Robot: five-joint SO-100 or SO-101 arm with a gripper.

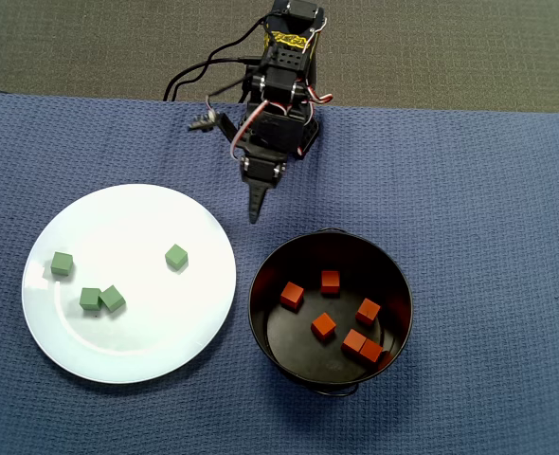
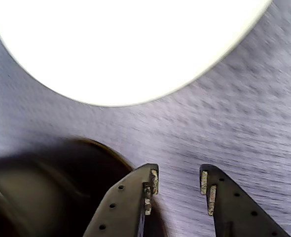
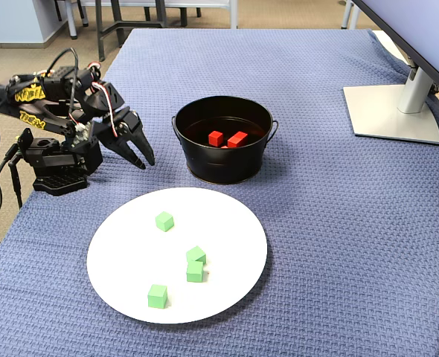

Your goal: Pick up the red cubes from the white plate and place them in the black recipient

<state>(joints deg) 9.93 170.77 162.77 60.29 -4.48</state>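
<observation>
Gripper (image 3: 145, 160) empty, jaws parted, hovering over blue woven cloth (image 3: 338, 193) between plate (image 1: 128, 218) and pot (image 3: 223, 167), touching neither. Beyond the cloth: tan floor, chair legs, a monitor stand (image 3: 394, 111) at right in the fixed view. In the pot, 6 red cubes (image 1: 324, 326); on the plate, 4 green cubes (image 1: 112, 298), 2 touching.

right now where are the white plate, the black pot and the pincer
white plate (image 1: 137, 355): overhead view, bare surface near its lower rim
black pot (image 3: 223, 169): fixed view, front outer wall
pincer (image 2: 179, 186): wrist view, midway between its open fingertips
</observation>
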